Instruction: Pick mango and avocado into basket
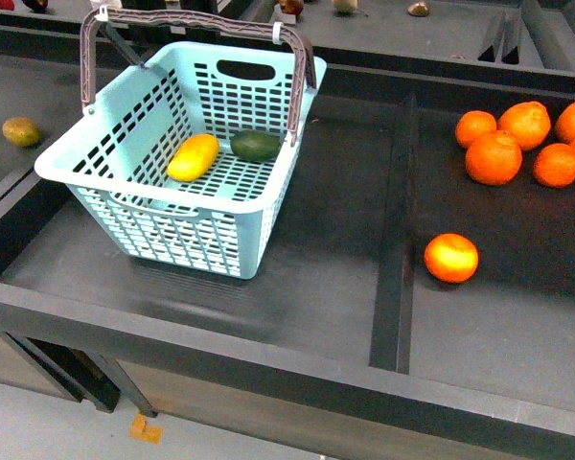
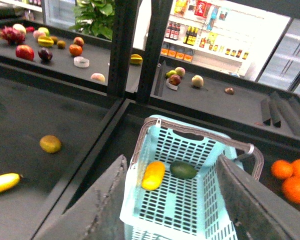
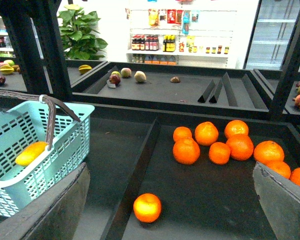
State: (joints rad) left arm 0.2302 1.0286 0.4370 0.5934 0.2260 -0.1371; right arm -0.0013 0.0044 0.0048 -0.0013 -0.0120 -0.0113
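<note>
Sitting on the basket (image 1: pixel 172 216) floor, the mango (image 1: pixel 193 157) and avocado (image 1: pixel 256 146) lay side by side, just apart, mango on the left in the front view. Basket stood in the middle bay of the dark shelf (image 1: pixel 316 287), handles up. Left gripper (image 2: pixel 172 200) hovered above the basket, jaws spread wide, empty. Right gripper (image 3: pixel 170 210) was also released, holding nothing, above a lone orange (image 3: pixel 147 207). More oranges (image 1: pixel 527 144) clustered at right; a small brown fruit (image 1: pixel 21 131) sat left of the basket.
</note>
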